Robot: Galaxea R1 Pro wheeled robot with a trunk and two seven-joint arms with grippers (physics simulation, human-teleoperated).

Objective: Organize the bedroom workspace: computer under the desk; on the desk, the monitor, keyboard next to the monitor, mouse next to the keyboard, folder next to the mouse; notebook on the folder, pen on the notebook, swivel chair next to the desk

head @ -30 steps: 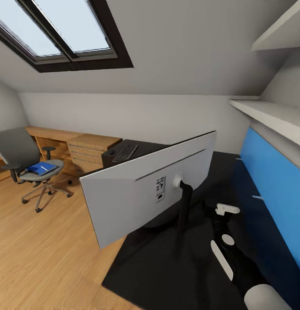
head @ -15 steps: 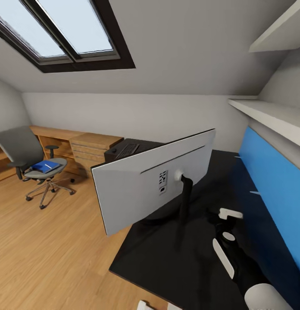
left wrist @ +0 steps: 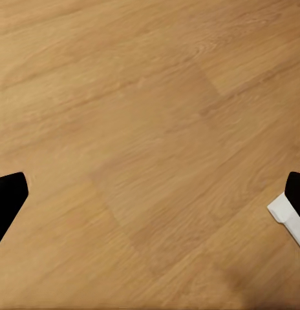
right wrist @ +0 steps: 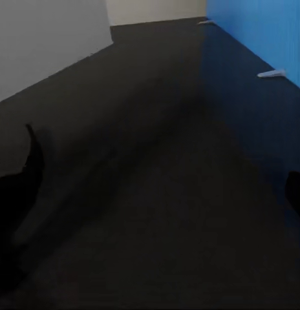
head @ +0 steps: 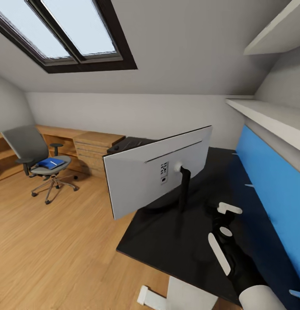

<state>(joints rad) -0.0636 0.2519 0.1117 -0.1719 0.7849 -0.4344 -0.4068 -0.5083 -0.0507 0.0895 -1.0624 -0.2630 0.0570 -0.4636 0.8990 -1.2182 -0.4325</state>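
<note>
The monitor (head: 156, 172) stands upright on the black table (head: 184, 254), its light grey back facing the camera and its curved black foot resting on the tabletop. Past the monitor's far edge, on a separate black surface, a dark keyboard (head: 132, 143) shows partly, the rest hidden by the screen. Well apart from the monitor, across the wood plank floor (head: 51, 241), the swivel chair (head: 40, 165) stands in front of the low wooden cabinets (head: 87, 148). The blue folder (head: 51, 162) lies flat on its seat, with a thin pale pen (head: 51, 162) on top; whether a notebook lies between them is too small to tell. On the other side of the monitor, a blue wall panel (head: 270, 193) runs along the table's back edge under white shelves (head: 270, 114).

The right arm reaches over the table beside the monitor's foot, and the right tool (right wrist: 156, 194) hovers above the bare tabletop with its fingers spread wide and nothing between them. The left tool (left wrist: 150, 194) hangs over the floor, also spread wide and empty. A skylight (head: 64, 34) sits in the sloped ceiling above the chair.
</note>
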